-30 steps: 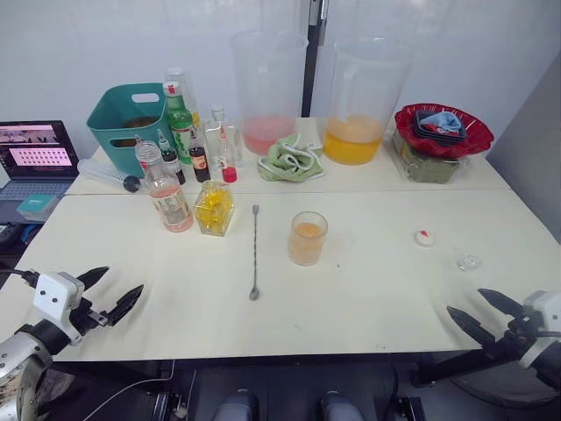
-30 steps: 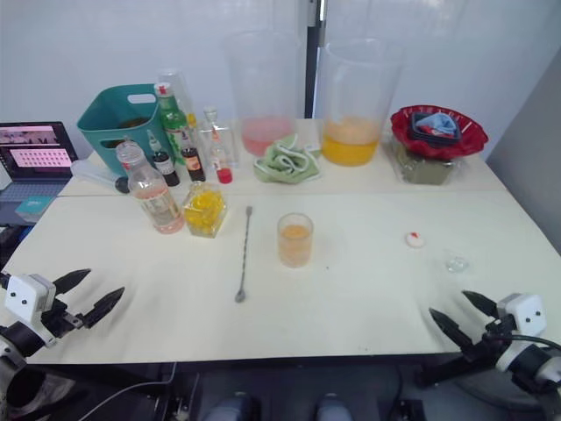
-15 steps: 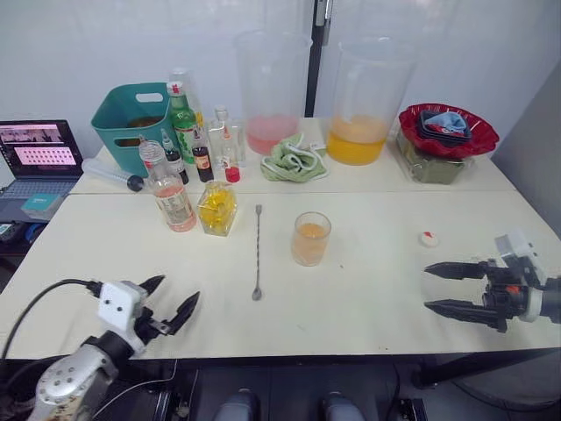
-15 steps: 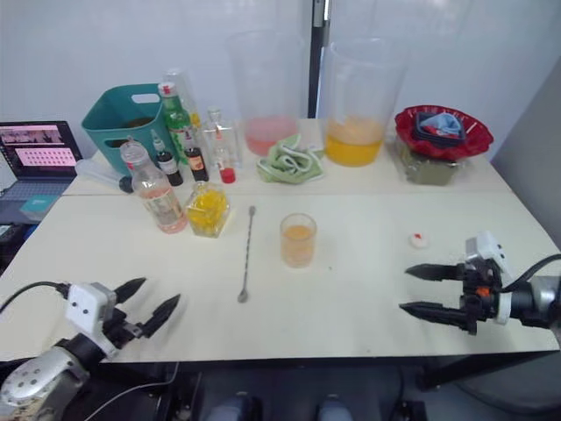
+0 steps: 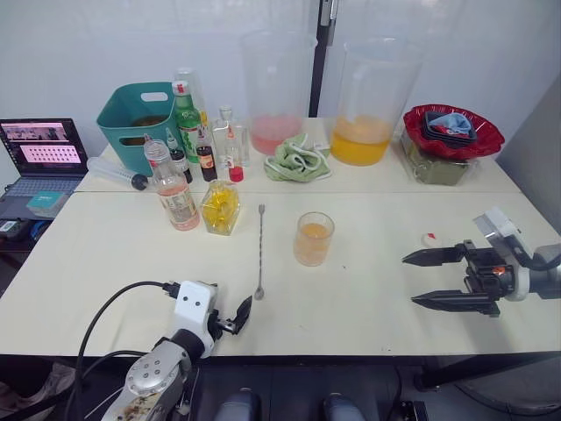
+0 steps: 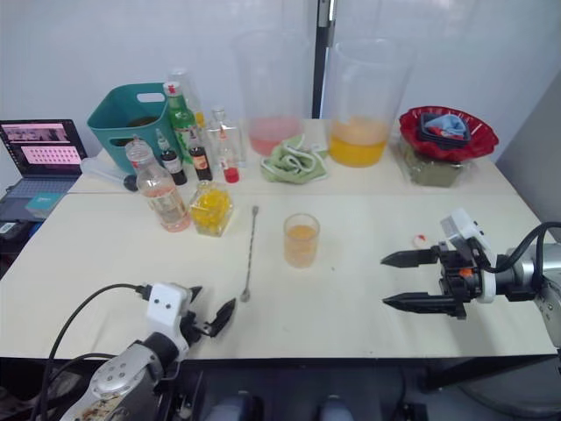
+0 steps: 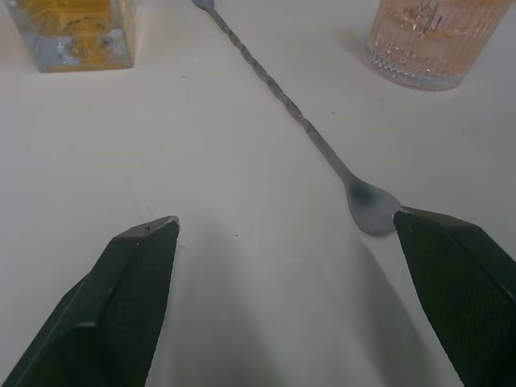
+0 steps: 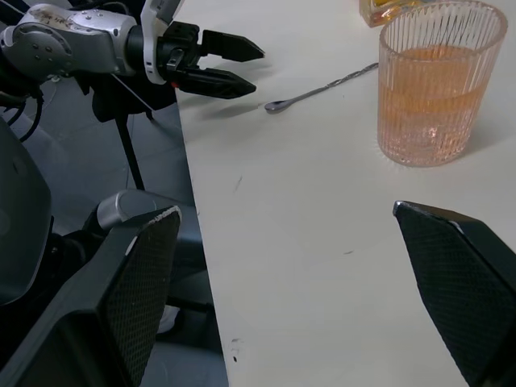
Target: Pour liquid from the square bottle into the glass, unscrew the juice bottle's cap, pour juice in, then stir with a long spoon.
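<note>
The square bottle (image 5: pixel 219 207) holds yellow liquid and stands left of the long spoon (image 5: pixel 260 250), which lies flat pointing front to back. The juice bottle (image 5: pixel 174 197), with pinkish liquid, stands just left of the square bottle. The ribbed glass (image 5: pixel 313 239) holds orange-pink liquid and stands right of the spoon. My left gripper (image 6: pixel 213 303) is open near the front edge, its fingers straddling the table just short of the spoon's bowl (image 7: pixel 367 201). My right gripper (image 5: pixel 409 281) is open above the table, right of the glass (image 8: pixel 427 97) and pointing at it.
At the back stand a teal basket (image 5: pixel 131 114), a green bottle (image 5: pixel 187 118), small bottles, two large pitchers (image 5: pixel 366 105), a green cloth (image 5: pixel 298 162) and a red bowl (image 5: pixel 451 130). A small white-and-red cap (image 5: pixel 429 239) lies near my right gripper. A laptop (image 5: pixel 39 149) sits far left.
My left gripper came in from the left front corner to the spoon's bowl. My right gripper rose from the right front corner and moved in toward the glass.
</note>
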You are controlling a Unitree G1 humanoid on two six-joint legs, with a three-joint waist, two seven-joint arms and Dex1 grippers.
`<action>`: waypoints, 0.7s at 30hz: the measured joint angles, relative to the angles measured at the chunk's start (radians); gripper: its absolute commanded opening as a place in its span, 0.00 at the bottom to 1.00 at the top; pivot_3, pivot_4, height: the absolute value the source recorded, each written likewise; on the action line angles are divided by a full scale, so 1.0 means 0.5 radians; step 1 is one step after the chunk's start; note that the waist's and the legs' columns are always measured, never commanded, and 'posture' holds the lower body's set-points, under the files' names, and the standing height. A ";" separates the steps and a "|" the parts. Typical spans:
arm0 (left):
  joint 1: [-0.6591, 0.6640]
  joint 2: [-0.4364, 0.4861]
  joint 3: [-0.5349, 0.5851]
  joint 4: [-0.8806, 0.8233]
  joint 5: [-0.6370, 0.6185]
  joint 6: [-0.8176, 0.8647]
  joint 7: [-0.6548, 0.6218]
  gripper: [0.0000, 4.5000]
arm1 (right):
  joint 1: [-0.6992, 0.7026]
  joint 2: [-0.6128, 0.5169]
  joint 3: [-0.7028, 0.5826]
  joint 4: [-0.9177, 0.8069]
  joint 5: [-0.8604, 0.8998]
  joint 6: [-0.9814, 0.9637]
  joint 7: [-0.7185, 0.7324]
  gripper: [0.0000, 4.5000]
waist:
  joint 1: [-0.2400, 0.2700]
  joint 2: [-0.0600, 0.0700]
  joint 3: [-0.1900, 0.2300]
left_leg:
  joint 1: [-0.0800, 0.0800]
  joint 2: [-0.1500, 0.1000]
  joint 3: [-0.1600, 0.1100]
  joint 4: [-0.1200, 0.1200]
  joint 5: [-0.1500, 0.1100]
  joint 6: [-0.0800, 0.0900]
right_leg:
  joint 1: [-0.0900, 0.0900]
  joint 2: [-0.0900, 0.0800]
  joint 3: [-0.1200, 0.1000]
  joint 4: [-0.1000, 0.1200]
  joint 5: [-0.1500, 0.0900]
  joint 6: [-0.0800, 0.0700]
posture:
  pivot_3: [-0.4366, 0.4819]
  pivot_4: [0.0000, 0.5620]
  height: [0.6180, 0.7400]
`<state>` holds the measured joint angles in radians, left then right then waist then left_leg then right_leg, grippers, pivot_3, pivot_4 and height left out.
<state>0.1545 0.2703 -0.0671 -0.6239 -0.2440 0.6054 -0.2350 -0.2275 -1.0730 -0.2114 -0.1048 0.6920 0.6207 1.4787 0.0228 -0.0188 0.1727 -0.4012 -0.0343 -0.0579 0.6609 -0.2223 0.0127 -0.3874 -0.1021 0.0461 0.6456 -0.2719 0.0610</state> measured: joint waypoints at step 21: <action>-0.662 -0.309 -0.232 0.634 0.297 0.150 0.243 0.58 | 0.310 0.042 -0.303 -0.361 0.119 0.140 -0.394 1.00 | 0.002 -0.002 0.000 | -0.003 -0.003 0.000 0.001 0.000 0.001 | -0.001 -0.001 -0.001 0.001 0.000 0.001 | 0.48 0.27 1.00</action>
<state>-0.1767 0.1156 -0.1830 -0.3071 -0.0954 0.6804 -0.1136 -0.0726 -1.0521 -0.3628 -0.2853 0.7514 0.6908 1.2815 0.0235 -0.0200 0.1725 -0.4028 -0.0357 -0.0577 0.6615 -0.2225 0.0131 -0.3881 -0.1023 0.0456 0.6459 -0.2717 0.0616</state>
